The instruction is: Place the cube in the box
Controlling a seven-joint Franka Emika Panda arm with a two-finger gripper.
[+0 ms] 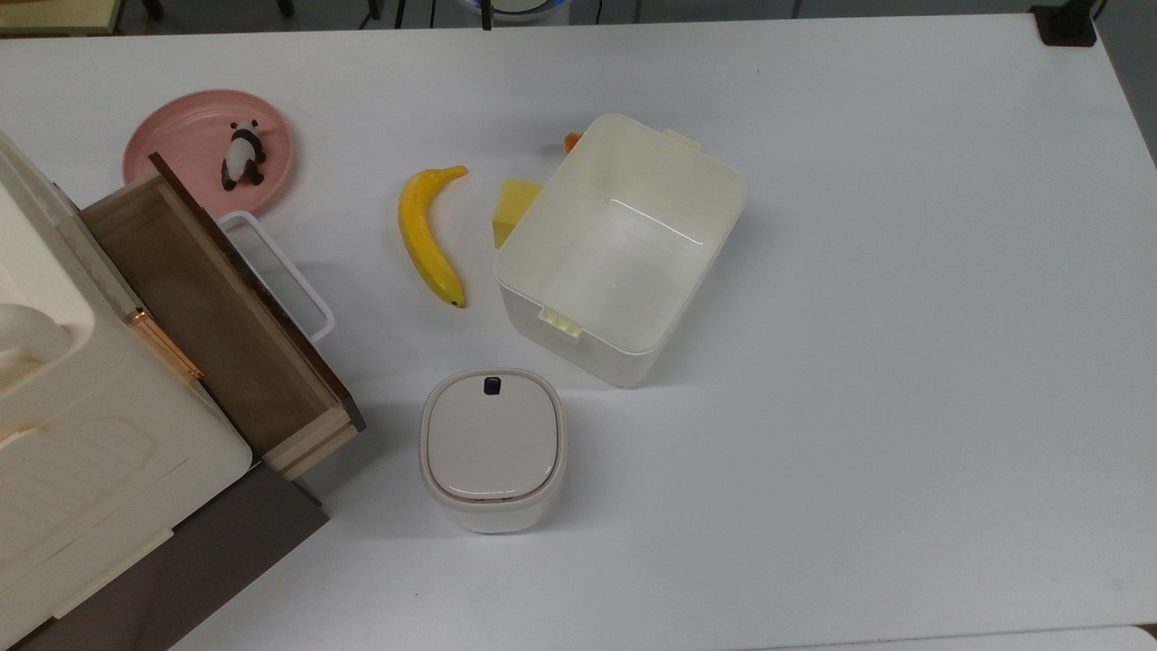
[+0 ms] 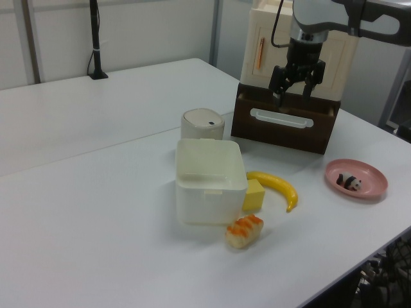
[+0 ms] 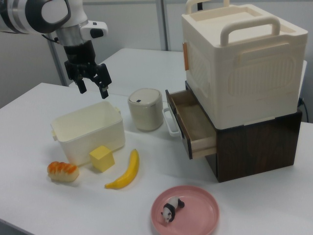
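The cube is a small pale-yellow block on the table, touching or nearly touching the outer wall of the box. It also shows as the cube and the cube, between the box and a banana. The box is a cream-white tub with nothing inside, and in the right view the box sits left of centre. My gripper hangs high above the table, open and holding nothing. In the left view the gripper appears in front of the drawer unit.
A banana lies beside the cube. A lidded bin stands near the box. An open wooden drawer juts from the cabinet. A pink plate holds a panda figure. An orange-topped toy lies by the box.
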